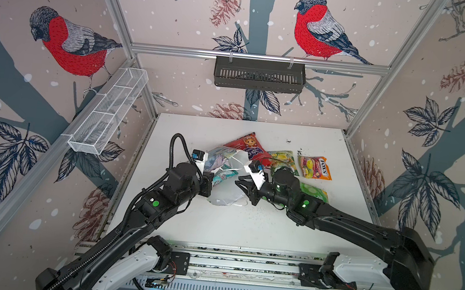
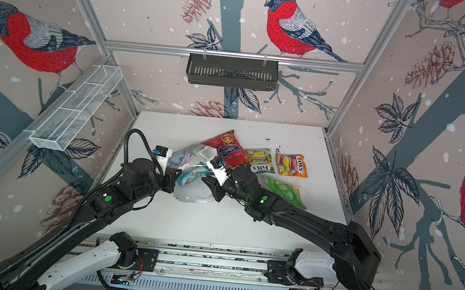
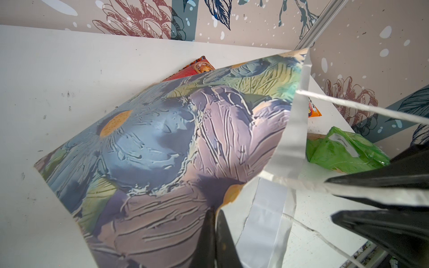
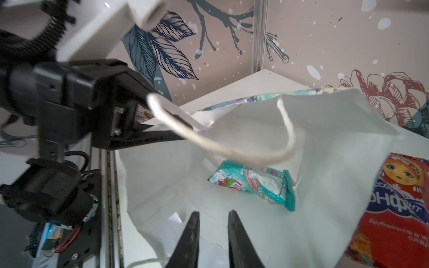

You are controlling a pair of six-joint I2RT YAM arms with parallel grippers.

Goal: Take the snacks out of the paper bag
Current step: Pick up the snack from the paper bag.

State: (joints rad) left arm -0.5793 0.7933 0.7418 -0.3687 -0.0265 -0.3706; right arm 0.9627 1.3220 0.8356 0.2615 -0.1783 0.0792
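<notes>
On white table (image 1: 246, 229), left jaws clamp paper bag (image 4: 336, 162); right jaws apart; cord handle (image 4: 232, 152) crosses teal packet (image 4: 253, 185).

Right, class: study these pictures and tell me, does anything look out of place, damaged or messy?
The paper bag lies tipped on its side on the table, crumpled, mouth gaping, with the teal packet inside. Dark crumbs are scattered on the table's far side.

On the white table (image 1: 246, 229), nearer its far edge, a paper bag (image 1: 220, 155) is laid on its side. Spread toward the right edge are a red packet (image 1: 247, 147), green-yellow FOX'S packet (image 1: 281, 159), orange FOX'S packet (image 1: 315, 167) and bright green packet (image 1: 313, 191).
</notes>
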